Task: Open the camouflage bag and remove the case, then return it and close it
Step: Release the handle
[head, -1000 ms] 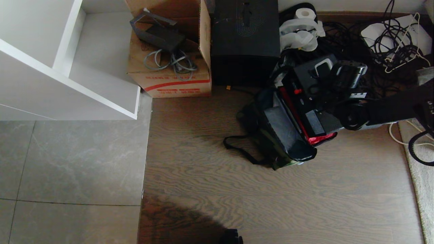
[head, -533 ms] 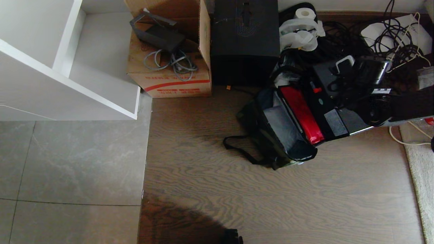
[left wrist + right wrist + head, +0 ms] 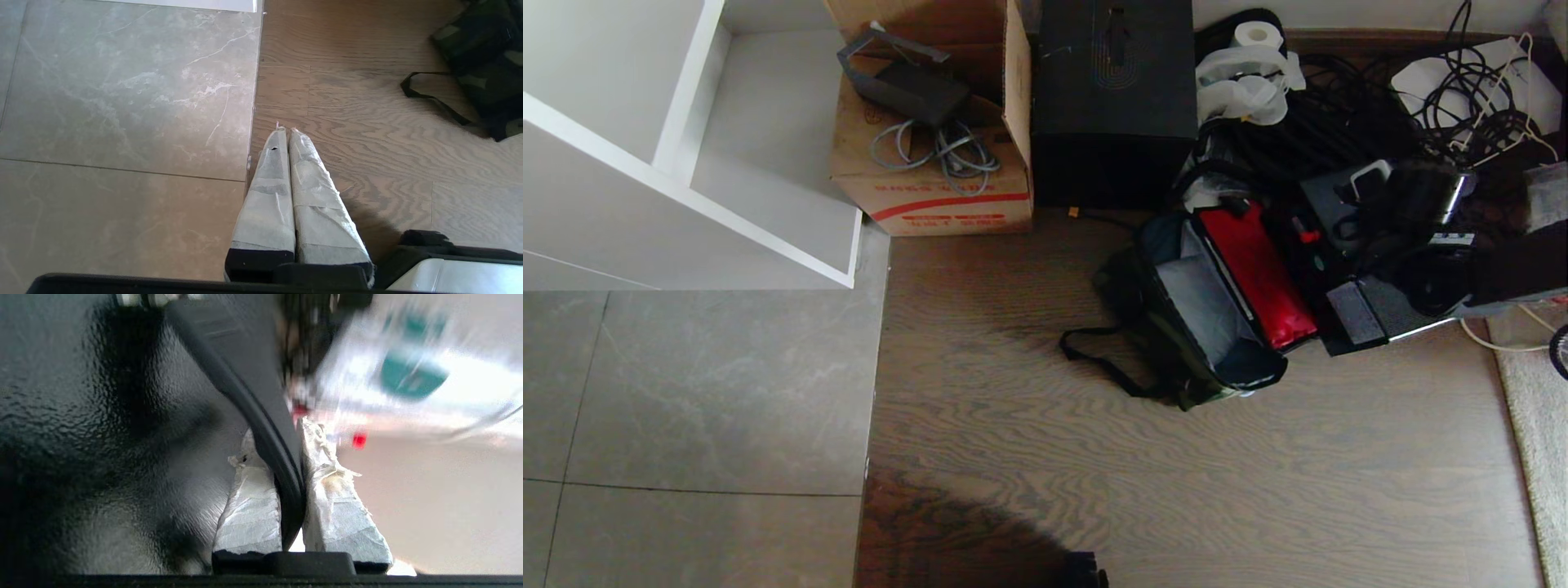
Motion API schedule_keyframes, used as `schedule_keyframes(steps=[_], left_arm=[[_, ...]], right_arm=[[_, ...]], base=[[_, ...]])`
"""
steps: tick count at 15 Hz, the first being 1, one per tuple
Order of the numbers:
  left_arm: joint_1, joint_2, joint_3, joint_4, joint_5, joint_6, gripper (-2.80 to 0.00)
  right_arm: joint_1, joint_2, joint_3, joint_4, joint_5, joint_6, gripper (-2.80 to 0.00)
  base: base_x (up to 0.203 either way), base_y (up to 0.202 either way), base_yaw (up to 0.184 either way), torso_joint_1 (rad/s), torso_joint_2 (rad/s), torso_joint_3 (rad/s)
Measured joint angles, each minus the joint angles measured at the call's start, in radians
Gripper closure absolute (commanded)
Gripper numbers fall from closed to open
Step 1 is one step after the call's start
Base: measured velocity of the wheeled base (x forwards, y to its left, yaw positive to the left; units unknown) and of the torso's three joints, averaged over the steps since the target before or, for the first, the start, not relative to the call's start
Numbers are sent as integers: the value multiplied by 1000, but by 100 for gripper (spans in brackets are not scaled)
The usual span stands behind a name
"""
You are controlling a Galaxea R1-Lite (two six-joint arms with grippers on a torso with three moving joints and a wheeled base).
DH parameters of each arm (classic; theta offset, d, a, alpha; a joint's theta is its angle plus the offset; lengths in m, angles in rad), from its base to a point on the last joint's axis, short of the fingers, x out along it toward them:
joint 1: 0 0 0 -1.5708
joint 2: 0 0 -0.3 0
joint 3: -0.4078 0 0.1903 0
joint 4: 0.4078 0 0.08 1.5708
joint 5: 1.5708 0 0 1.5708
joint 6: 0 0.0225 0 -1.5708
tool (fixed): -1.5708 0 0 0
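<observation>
Case out of the open bag, gripped by its handle at the right.

Nearest, one left gripper [image 3: 289, 132] parked low above the floor seam, taped fingers [image 3: 269, 192] pressed together on nothing. Farther on, one camouflage bag [image 3: 1176, 327] lying open on the wood floor, grey inside showing, red flap lining [image 3: 1258, 273] thrown back to the right, black strap [image 3: 1098, 359] trailing left. Just right of the flap, one black case [image 3: 1372, 306], tilted, partly masked by the right arm reaching in from the right edge. Right gripper [image 3: 288, 441] clenched on the case's bar handle [image 3: 245, 388], one finger each side. Background in the right wrist view smeared, unreadable. Farthest, one tall black box [image 3: 1112, 90], one cardboard carton [image 3: 931, 188], one white shelf [image 3: 686, 163], one cable tangle [image 3: 1421, 106], cut off at the edge.
</observation>
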Motion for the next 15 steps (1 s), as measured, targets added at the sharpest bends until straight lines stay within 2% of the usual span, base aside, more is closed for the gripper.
schedule_keyframes(steps=[6, 15], left_arm=[[0, 0, 0, 0, 0, -1, 0], [0, 0, 0, 0, 0, -1, 0]], right_arm=[[-109, 120, -70, 3, 0, -2, 0], [-109, 260, -99, -22, 18, 2, 0]], base=[[0, 0, 0, 0, 0, 0], [0, 0, 0, 0, 0, 0]])
